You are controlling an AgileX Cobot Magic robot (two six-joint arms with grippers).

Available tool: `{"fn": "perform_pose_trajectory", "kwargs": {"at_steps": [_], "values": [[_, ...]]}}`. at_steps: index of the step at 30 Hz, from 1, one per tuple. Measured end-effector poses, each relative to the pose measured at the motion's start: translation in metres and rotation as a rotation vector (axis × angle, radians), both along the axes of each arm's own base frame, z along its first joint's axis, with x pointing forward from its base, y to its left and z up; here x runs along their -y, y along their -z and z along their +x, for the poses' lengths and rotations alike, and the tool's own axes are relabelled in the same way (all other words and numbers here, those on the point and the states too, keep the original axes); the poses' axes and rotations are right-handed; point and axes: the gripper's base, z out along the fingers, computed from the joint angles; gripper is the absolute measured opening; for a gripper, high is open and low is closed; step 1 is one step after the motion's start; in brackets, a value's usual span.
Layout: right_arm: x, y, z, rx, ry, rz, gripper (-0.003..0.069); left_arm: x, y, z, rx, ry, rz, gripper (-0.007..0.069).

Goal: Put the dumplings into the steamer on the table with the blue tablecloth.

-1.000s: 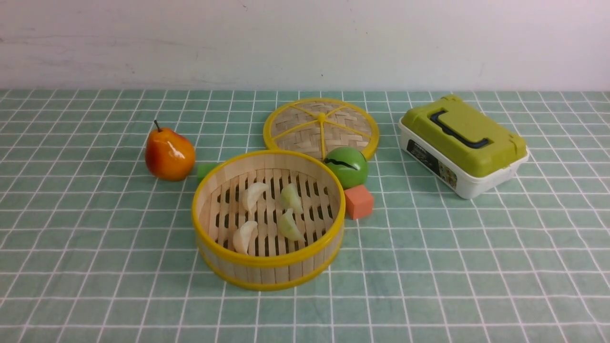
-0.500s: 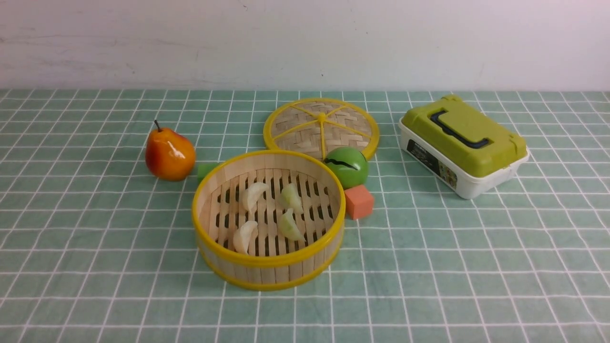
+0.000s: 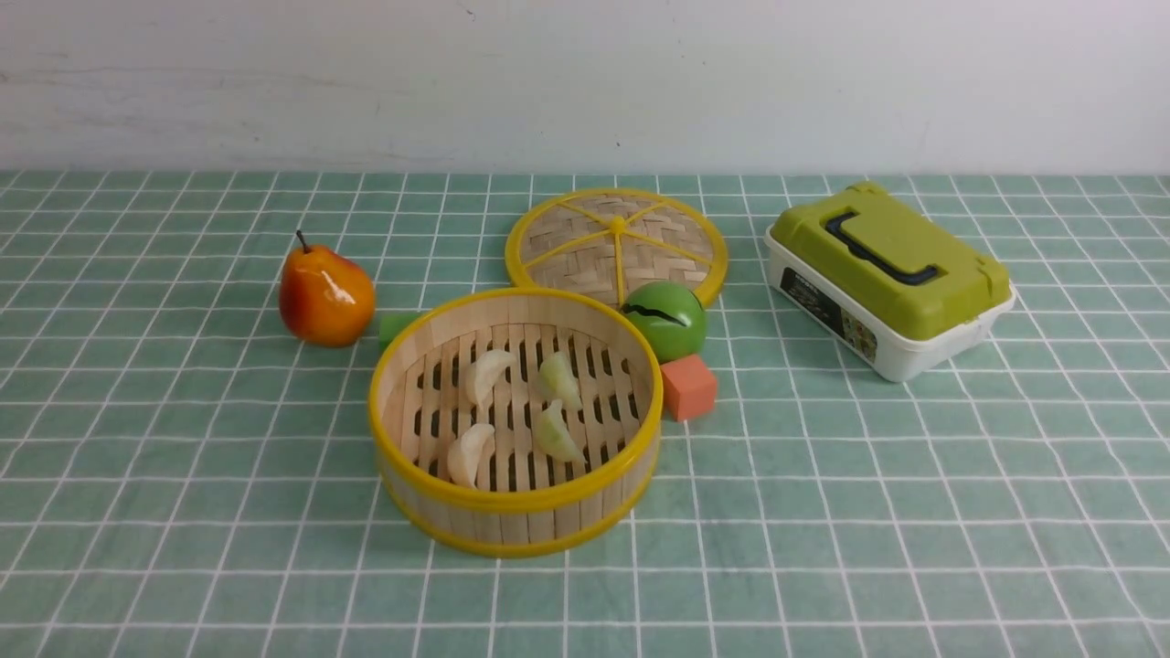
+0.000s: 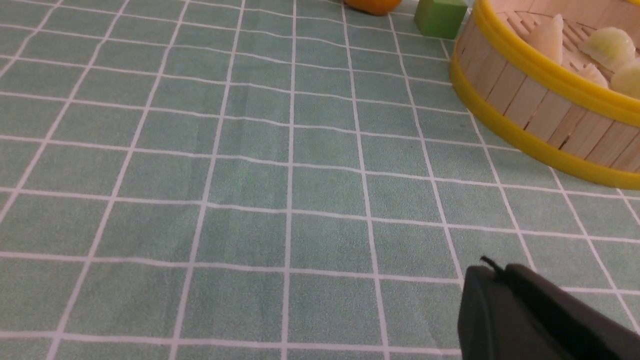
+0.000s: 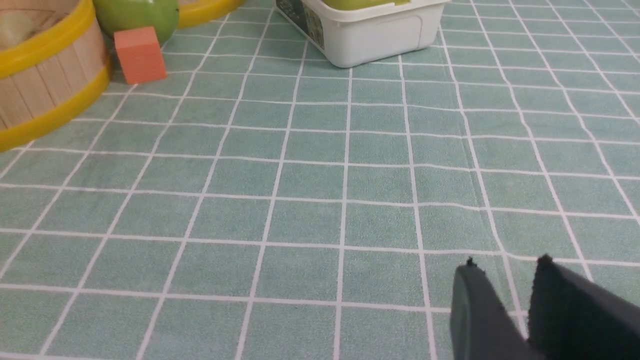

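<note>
All four dumplings lie on the slatted floor of the steamer (image 3: pixel 515 416), which stands on the blue tablecloth (image 3: pixel 914 512) near the middle of the table: a whitish one (image 3: pixel 485 374) and a pale green one (image 3: pixel 559 379) toward the far side, another whitish one (image 3: pixel 470 452) and another green one (image 3: pixel 554 432) nearer the robot. None shows outside the basket, so the placing looks finished and the step in hand is judged to be pulling clear and settling.

Neither arm appears in the front view. The left gripper (image 4: pixel 492 280) hangs low over bare cloth, well apart from the steamer wall, its fingers pressed together with nothing between them. The right gripper (image 5: pixel 505 285) is likewise over bare cloth, its fingers (image 5: pixel 470 300) standing a narrow gap apart and holding nothing.

To do this well, both arms should keep away from the basket's yellow rim, since a knock could tip the light steamer or jolt the dumplings through toward the wall. The right side is the more crowded: the salmon cube (image 3: pixel 687 386), the green ball (image 3: pixel 668 319) and the green-lidded box (image 3: pixel 888 277) sit near its path, while the woven lid (image 3: pixel 615 243) lies behind the steamer. On the left, the pear (image 3: pixel 324 295) and a small green block (image 3: pixel 395 326) sit just beside the basket.
</note>
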Motion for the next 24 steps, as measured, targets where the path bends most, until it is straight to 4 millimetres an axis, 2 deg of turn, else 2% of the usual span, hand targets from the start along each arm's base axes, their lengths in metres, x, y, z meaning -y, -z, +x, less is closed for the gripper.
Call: {"fn": "perform_pose_trajectory", "kwargs": {"at_steps": [24], "values": [[0.0001, 0.0000, 0.0000, 0.000, 0.000, -0.002, 0.0215, 0.0000, 0.0000, 0.0000, 0.000, 0.000, 0.000, 0.0024]]}}
